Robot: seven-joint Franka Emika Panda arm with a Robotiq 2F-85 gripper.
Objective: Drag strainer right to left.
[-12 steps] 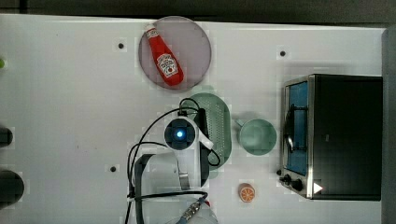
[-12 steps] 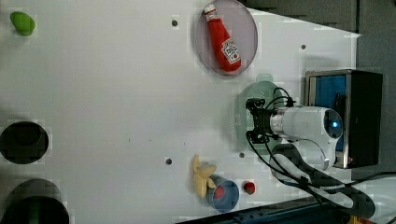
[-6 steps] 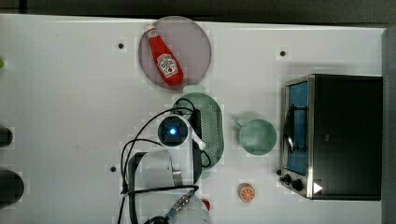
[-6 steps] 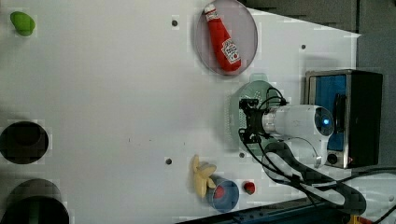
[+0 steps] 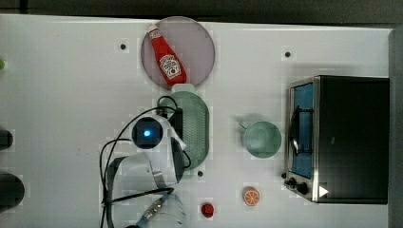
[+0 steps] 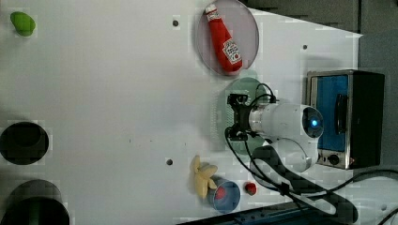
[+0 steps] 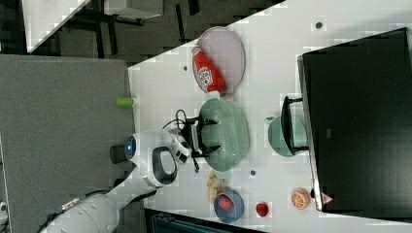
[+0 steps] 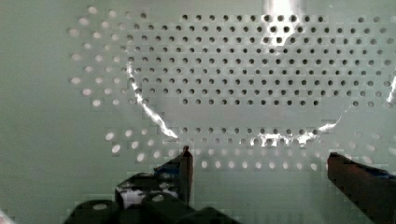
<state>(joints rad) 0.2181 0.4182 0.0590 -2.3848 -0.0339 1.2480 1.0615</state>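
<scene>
The strainer [image 5: 197, 126], a pale mint-green oval with a perforated basin, lies just below the grey plate in the top view. It also shows in the left view [image 6: 241, 86] and the right view [image 7: 233, 131]. My gripper [image 5: 177, 124] reaches down into its basin near the wall on the top view's left. It stands open in the right view [image 7: 210, 137], nothing between its fingers. In the wrist view the strainer's holed floor [image 8: 233, 84] lies close below, with the two black fingertips [image 8: 183, 168] spread wide apart.
A grey plate [image 5: 195, 42] holding a ketchup bottle [image 5: 166, 59] touches the strainer's far tab. A mint mug [image 5: 262, 139] and a toaster oven [image 5: 342, 137] stand at the top view's right. A banana [image 6: 202, 174], a blue bowl [image 6: 225, 194] and black cups [image 6: 23, 143] show in the left view.
My arm and the strainer have slid together toward the top view's left, away from the mug. The mug and plate have stayed put.
</scene>
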